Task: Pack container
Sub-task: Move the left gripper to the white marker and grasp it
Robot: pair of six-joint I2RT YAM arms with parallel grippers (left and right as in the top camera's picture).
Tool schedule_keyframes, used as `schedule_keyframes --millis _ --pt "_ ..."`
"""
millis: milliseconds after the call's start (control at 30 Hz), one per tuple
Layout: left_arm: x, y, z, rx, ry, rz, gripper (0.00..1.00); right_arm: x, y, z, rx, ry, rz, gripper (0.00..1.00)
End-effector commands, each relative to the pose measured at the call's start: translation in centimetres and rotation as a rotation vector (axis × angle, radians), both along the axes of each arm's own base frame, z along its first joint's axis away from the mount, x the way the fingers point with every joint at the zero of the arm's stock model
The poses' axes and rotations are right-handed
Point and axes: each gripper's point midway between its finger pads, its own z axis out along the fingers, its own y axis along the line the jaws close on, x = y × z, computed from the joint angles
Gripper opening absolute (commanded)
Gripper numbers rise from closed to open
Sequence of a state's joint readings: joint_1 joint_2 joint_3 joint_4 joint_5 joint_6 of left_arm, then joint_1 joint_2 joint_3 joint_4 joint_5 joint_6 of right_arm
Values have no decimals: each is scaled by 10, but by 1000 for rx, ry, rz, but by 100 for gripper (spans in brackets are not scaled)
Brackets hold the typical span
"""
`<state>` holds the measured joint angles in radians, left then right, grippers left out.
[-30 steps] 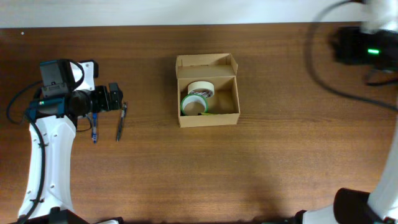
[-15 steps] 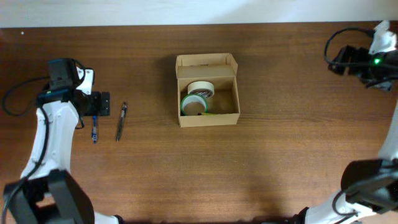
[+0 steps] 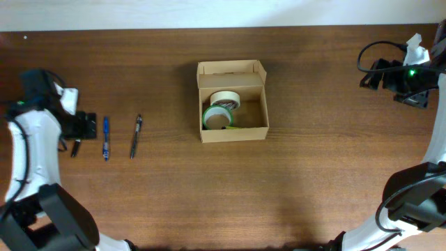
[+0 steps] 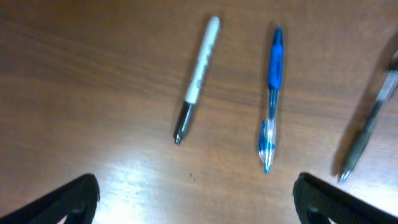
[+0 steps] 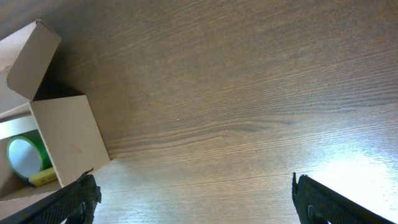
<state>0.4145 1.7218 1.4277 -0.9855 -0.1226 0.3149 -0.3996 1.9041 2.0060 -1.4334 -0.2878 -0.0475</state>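
Note:
The container (image 3: 255, 132) is a small tan cardboard box in the middle of the table, its flap lid (image 3: 231, 67) open at the far side. Inside lie a cream tape roll (image 3: 225, 98), a green tape roll (image 3: 213, 117) and a small yellow item (image 3: 235, 127). The box's corner also shows in the right wrist view (image 5: 68, 134). My left gripper (image 3: 89, 125) is open and empty at the far left, beside three pens: a white marker (image 4: 198, 78), a blue pen (image 4: 272, 93) and a dark pen (image 4: 367, 124). My right gripper (image 3: 369, 73) is open and empty at the far right.
The table's far edge (image 3: 223, 28) meets a white wall. The blue pen (image 3: 105, 136) and dark pen (image 3: 135, 135) lie parallel left of the box. Bare wood lies between the box and the right gripper.
My left arm has moved left and down, over the white marker. My right arm has come down a good way at the far right. The box is unmoved.

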Motion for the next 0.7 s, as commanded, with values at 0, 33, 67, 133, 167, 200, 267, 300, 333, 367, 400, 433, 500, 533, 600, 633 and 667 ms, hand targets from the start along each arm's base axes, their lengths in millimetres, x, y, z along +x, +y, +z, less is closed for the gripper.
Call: schedule_keyframes --millis 0,33,67,133,167,200,267,300,333,367,400,433,500,533,600,633,667 --pt "22 7 -2 -91 -9 20 100 1 2 -4 21 7 -3 99" --pt "25 8 -9 -102 15 20 100 1 2 -4 21 7 -3 99" --pt "31 8 -21 -119 54 12 100 1 2 -4 21 7 -3 99" --pt "35 8 -33 -133 93 -4 100 1 2 -4 21 7 -3 99" --pt "36 7 -41 -140 115 -18 99 1 2 -4 21 7 -3 99" --pt "36 7 -46 -146 132 -26 97 2 2 -4 21 7 -3 99" --pt "35 7 -61 -157 171 -42 93 1 2 -4 21 7 -3 99" --pt "34 7 -66 -159 184 -57 91 1 2 -4 21 7 -3 99" --pt "34 7 -69 -162 193 -70 91 1 2 -4 21 7 -3 99" --pt "34 7 -73 -161 199 -77 91 1 2 -4 21 7 -3 99" --pt "35 9 -74 -153 201 -77 89 1 2 -4 21 7 -3 99" --pt "36 11 -76 -142 205 -78 89 1 2 -4 21 7 -3 99" --pt "37 17 -78 -112 208 -73 85 2 2 -4 21 7 -3 99" --pt "37 20 -78 -97 208 -73 83 1 2 -4 21 7 -3 99" --pt "38 22 -78 -85 212 -109 80 1 2 -4 21 7 -3 99" --pt "38 22 -78 -82 215 -121 79 1 2 -4 21 7 -3 99" --pt "39 23 -79 -80 217 -128 79 1 2 -4 21 7 -3 99"
